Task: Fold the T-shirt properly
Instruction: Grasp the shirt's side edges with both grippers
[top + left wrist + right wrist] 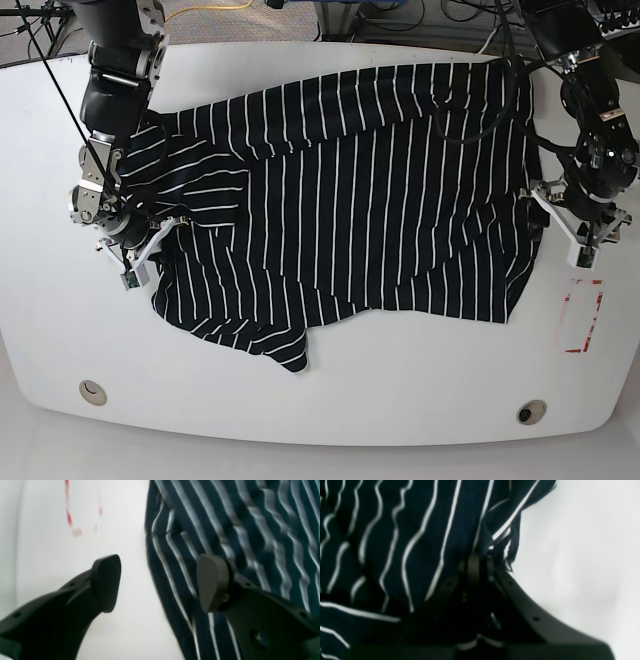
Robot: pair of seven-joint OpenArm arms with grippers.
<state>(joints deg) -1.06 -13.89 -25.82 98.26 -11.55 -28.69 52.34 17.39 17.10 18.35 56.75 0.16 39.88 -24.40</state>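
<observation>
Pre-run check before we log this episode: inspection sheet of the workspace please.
Surface: white table, two round holes near the front edge.
Job's things: T-shirt spread out, creased, lower corner trailing forward.
Clutter: red rectangle marking on the table.
Grippers: right gripper shut on the T-shirt's edge; left gripper open, straddling the opposite edge.
Cables: black cables draped over the shirt near the left arm.
Surroundings: carpet and more cabling behind the table.

bare table around T-shirt
</observation>
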